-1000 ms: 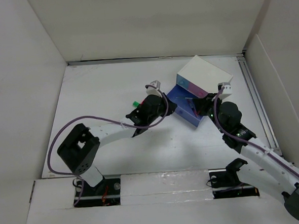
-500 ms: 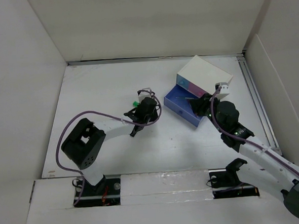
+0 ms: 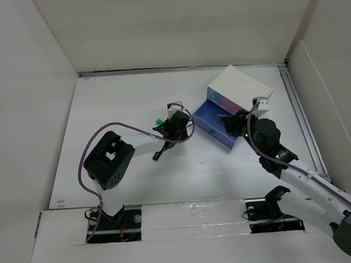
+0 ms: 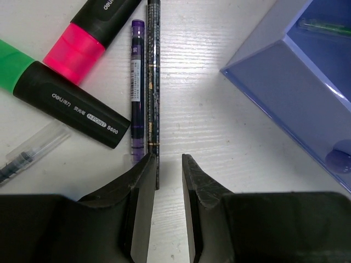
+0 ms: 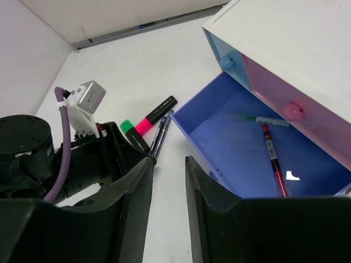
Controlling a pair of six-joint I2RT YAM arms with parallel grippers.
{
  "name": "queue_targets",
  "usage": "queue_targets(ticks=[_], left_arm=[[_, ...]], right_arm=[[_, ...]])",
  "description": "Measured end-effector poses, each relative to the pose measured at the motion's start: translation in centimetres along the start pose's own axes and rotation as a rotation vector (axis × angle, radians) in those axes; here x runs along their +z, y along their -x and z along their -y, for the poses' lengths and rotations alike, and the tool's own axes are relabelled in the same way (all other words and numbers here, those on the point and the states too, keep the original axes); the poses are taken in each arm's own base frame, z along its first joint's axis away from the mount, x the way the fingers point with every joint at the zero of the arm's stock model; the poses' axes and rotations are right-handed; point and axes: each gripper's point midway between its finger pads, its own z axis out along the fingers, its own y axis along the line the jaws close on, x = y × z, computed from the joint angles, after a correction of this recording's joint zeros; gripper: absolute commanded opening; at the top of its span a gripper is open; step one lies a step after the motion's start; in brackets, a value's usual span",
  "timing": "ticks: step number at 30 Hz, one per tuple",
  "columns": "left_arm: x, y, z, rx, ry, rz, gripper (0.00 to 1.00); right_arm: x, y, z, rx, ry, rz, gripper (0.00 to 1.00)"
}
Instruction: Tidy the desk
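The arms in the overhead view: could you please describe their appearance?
The left arm and right arm both have white links and bulky black joints, with a purple cable looping along each. Green lights glow on the right one. The left claw and right claw each have two matte black fingers.

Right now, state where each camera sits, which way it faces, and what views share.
Top external: overhead from the near edge, looking down on the desk; left arm and right arm show.
Left wrist: on the left arm, facing down at the purple pen; left gripper at bottom.
Right wrist: on the right arm, facing across the blue drawer; right gripper at bottom.
Shared: both wrist views show the pink highlighter and the drawer.
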Motion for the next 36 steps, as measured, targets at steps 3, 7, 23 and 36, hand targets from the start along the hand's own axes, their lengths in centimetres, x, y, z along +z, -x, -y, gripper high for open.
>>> queue_targets(ticks=[3,7,23,36], left_arm=[[0.4,0.0,-0.1,0.010,0.013,-0.003,0.21],[0.9,-0.1,-0.5,0.015,0.027,-0.010,0.21],[2.1,-0.3,-1.4,0.038,0.070,-0.016,0.16],[2.1,-0.5,-0.8,0.045,0.038,-0.033,0.00]], right_arm=[[0.0,0.0,0.0,0.000,0.000,0.000,0.36],[0.1,-0.2,0.1,-0.001,-0.004,-0.006,0.36],[0.2,-0.3,0.1,-0.002,-0.005,-0.008,0.36],[0.2,-0.1,0.0,-0.001,-0.001,-0.001,0.36]])
